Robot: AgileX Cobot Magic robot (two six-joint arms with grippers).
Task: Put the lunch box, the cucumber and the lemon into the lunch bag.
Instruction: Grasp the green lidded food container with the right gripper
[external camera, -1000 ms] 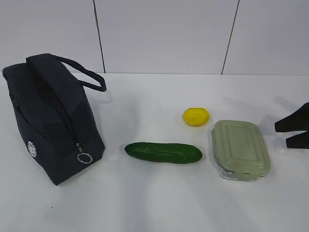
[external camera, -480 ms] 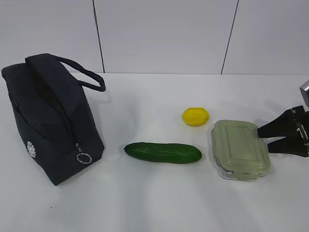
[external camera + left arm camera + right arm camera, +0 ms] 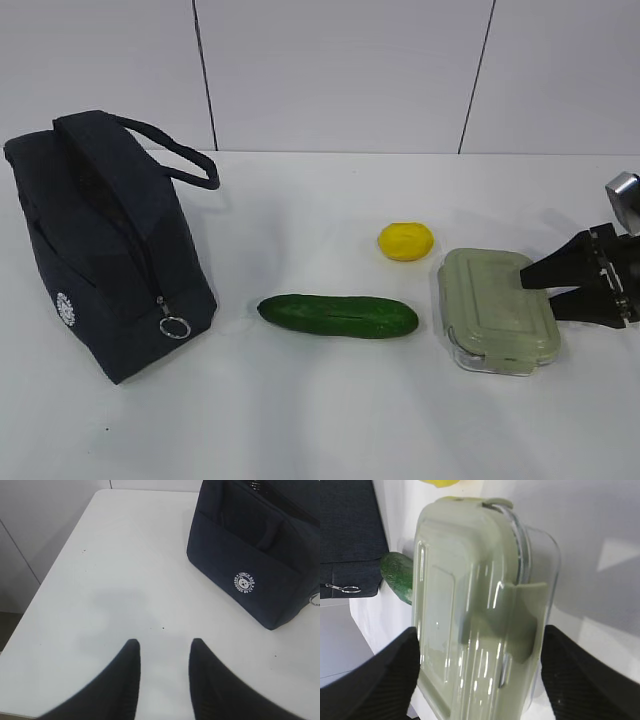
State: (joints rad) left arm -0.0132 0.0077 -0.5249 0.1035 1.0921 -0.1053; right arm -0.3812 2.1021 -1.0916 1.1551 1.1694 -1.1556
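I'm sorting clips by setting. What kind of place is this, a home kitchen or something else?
Probably a lab or test bench, not a kitchen: a bare white table, plain white panelled wall behind, and only staged items such as the lunch bag and lunch box.

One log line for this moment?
right claw: open, straddling sage-green lidded lunch box | left claw: empty | dark navy fabric lunch bag: unzipped

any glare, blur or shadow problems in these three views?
Exterior view: even, soft light, faint shadows under the cucumber and lemon; the lunch bag reads almost featureless dark. Left wrist view: sharp table, a soft grey shadow ahead of the left gripper. Right wrist view: streaky glare on the lunch box lid; the right gripper is close and soft-focused.
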